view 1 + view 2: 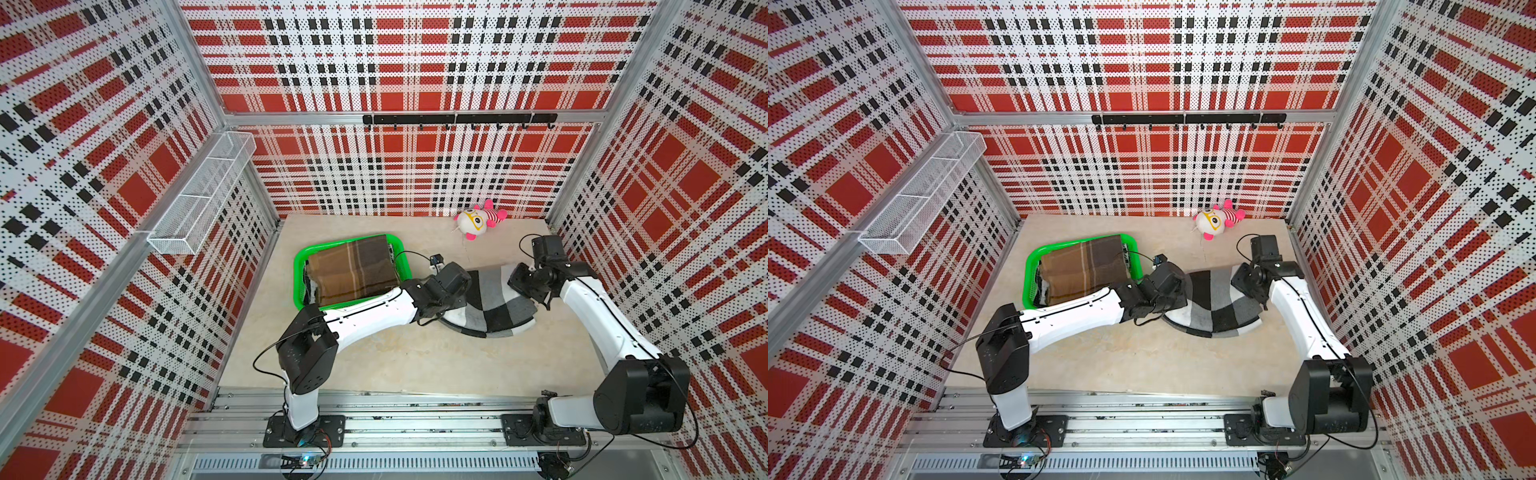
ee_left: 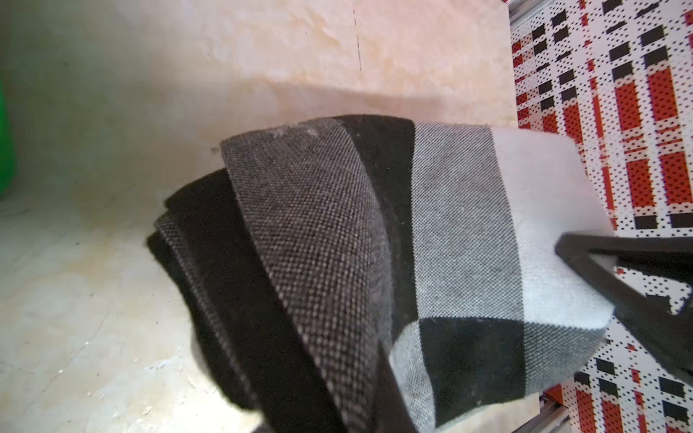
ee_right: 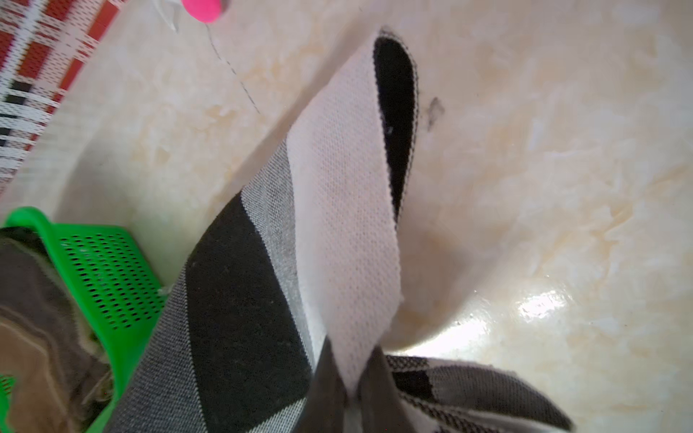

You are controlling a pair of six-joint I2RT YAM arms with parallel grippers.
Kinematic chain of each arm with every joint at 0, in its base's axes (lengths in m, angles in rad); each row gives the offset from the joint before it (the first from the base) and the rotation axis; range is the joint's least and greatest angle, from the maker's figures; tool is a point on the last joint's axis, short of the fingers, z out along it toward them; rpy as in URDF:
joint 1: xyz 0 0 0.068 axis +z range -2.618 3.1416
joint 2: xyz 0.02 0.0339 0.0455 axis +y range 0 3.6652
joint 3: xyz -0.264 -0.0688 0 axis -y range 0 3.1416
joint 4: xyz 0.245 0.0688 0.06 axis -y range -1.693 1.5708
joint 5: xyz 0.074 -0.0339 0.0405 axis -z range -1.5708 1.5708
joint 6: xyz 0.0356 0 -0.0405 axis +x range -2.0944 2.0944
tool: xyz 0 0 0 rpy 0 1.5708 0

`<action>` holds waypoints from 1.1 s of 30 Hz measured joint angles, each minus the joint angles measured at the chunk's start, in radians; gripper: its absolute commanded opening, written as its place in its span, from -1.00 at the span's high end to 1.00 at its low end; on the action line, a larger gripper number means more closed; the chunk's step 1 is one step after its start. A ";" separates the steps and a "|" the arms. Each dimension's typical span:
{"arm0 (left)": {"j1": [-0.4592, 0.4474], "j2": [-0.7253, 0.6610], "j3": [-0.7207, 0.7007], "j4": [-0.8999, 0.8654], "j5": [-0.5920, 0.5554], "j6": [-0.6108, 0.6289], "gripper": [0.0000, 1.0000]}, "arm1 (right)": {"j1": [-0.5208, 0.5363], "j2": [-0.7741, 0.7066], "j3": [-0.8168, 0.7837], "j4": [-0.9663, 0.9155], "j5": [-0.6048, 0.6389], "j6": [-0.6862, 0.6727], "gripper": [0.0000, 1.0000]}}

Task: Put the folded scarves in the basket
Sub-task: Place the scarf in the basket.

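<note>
evidently, left end effector (image 1: 445,308) and right end effector (image 3: 350,378) clamp the checked scarf (image 1: 494,309), raised but not yet in the green basket (image 1: 301,266).

This is a robotics lab test cell, not a lived-in room. Perforated panels (image 1: 415,62) printed in red, black and white plaid wall it in on three sides, held by a bare aluminium frame (image 1: 291,117). At 6 o'clock a left arm (image 1: 365,320) and a right arm (image 1: 590,316) are bolted to a metal rail (image 1: 415,419), with loose cables and a small lit circuit board (image 1: 309,459) exposed. Staged props complete it: a hook rail (image 1: 457,119) at 12 o'clock, a wire-mesh rack (image 1: 203,195) at 10 o'clock, a plush toy (image 1: 478,220) at 1 o'clock on the marble-look tabletop (image 1: 395,365).
</note>
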 measured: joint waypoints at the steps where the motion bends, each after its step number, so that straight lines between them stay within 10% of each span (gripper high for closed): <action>1: 0.009 -0.013 0.000 -0.013 -0.002 0.003 1.00 | 0.009 0.003 0.031 -0.009 -0.003 0.003 1.00; 18: 0.412 -0.449 -0.105 -0.190 0.010 0.095 1.00 | 0.403 0.360 0.629 0.003 -0.050 0.135 1.00; 33: 0.947 -0.538 -0.294 -0.220 0.119 0.253 1.00 | 0.584 0.850 1.047 0.098 -0.169 0.254 1.00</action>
